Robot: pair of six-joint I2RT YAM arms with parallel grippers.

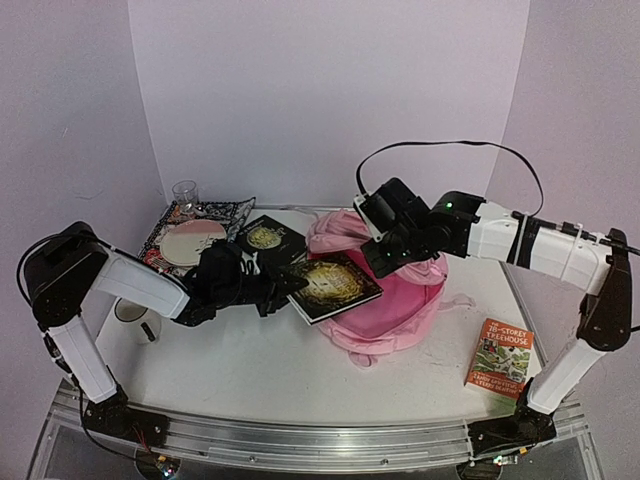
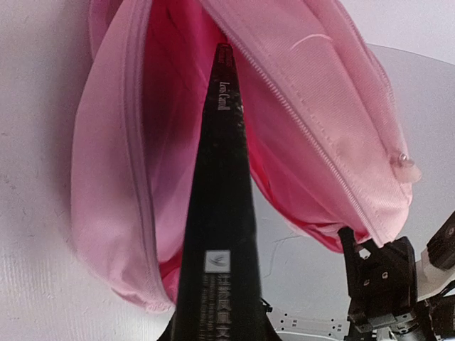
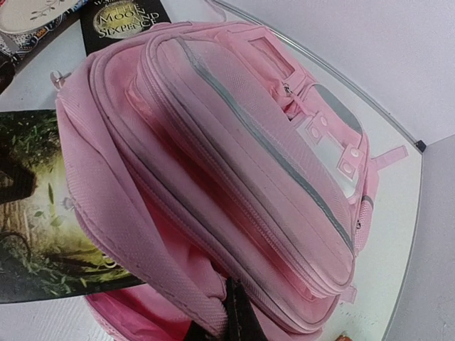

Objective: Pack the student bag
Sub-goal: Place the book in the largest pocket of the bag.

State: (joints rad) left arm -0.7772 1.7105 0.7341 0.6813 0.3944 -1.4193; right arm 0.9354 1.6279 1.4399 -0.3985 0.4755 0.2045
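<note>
The student bag (image 1: 400,300) lies just right of centre on the counter (image 1: 250,370), its main compartment gaping toward the left arm and showing a brighter pink lining. The mouth stands open because the right gripper (image 1: 395,255) lifts the upper flap; in the right wrist view its jaws are pressed together on the pale-pink hem.

A dark hardback book (image 1: 335,285) with a gilded forest cover is held flat by the left gripper (image 1: 288,287), jaws pinching its near edge. The left wrist view shows its spine aimed straight into the opening, its far end already inside the lip. I judge the book is being fed in edge first, so it slides under the raised flap rather than catching on the zip.

A Treehouse paperback (image 1: 500,358) lies near the right arm's base, well apart from the bag. A Moon and Sixpence book (image 1: 268,238) lies behind the held book, and a small glass (image 1: 185,192) stands far left.

The counter is white and scuffed, enclosed by plain lilac walls (image 1: 330,100).
</note>
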